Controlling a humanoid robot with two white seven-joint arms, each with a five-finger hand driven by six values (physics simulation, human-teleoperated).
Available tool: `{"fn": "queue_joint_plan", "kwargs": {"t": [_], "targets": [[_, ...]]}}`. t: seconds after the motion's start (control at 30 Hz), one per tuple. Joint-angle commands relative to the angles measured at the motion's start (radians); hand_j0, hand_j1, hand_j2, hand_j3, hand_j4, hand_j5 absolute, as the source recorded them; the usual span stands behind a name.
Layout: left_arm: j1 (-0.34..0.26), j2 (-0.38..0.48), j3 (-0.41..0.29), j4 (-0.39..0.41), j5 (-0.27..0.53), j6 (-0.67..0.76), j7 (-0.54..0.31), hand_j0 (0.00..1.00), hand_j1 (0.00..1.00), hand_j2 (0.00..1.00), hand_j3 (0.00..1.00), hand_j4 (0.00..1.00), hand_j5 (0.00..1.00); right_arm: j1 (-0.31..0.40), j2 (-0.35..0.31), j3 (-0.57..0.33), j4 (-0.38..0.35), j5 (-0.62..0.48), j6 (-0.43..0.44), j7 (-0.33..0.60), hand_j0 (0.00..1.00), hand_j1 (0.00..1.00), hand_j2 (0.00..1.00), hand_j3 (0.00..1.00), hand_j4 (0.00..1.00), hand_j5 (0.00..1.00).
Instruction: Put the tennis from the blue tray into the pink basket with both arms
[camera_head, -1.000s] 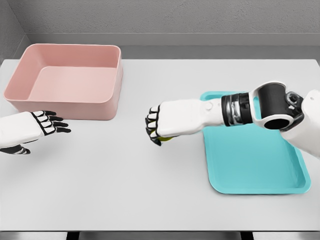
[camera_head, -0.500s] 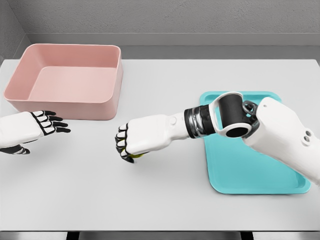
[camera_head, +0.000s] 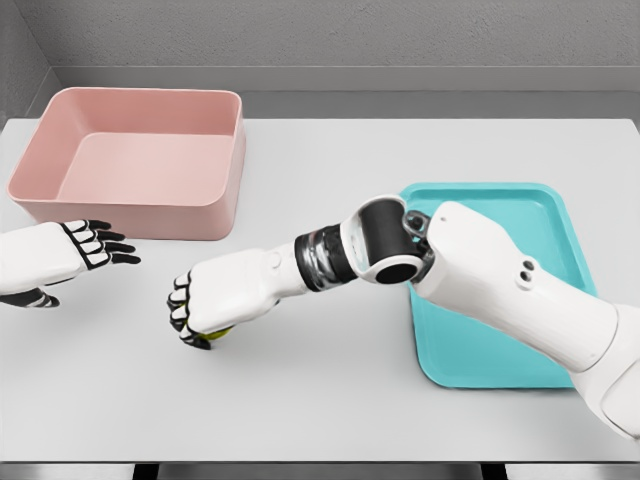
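**A:** Yellow-green felt is all you can see of the tennis ball (camera_head: 217, 333): a sliver peeking out under the right hand (camera_head: 205, 308), whose fingers are curled over it in a full grasp. The ball sits low over the grey table (camera_head: 330, 400), left of centre and well clear of the blue tray (camera_head: 500, 340) on the right.

**B:** And your other hand?

**A:** The left hand (camera_head: 72, 252) waits at the left edge with fingers stretched out and nothing in them, just near of the pink basket (camera_head: 140, 165) at the far left.

**B:** How should you expect the ball to behave?

**A:** Judge it light and springy. The felt gives friction, so it should not slide from the fingers, but it is round and would roll or bounce if let go above the table. It is not fragile, so a firm squeeze does no harm.

**B:** Where do you take it for a handover?

**A:** Most of the ball is hidden inside the right palm, so you cannot tell how much surface is free. Probably the left fingers need to cup it from below or from the left side, wrapping past its widest part before the right fingers loosen.
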Motion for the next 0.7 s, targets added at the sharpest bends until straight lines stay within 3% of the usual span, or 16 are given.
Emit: {"fn": "queue_joint_plan", "kwargs": {"t": [0.0,0.23,0.67], "targets": [[0.000,0.003,0.001,0.000,0.006,0.001,0.000,1.00,1.00,1.00,1.00,1.00,1.00,0.000,0.034,0.015,0.042,-0.001,0.003,-0.001,0.42,0.42,0.42,0.42,0.42,0.42],[0.000,0.001,0.001,0.001,0.004,0.001,0.000,1.00,1.00,1.00,1.00,1.00,1.00,-0.026,0.100,0.012,0.183,0.006,0.003,-0.001,0.42,0.42,0.42,0.42,0.42,0.42],[0.000,0.003,0.001,0.001,0.006,0.001,0.000,1.00,1.00,1.00,1.00,1.00,1.00,-0.018,0.120,0.044,0.188,0.018,0.003,-0.001,0.40,0.40,0.40,0.40,0.40,0.40]]}}
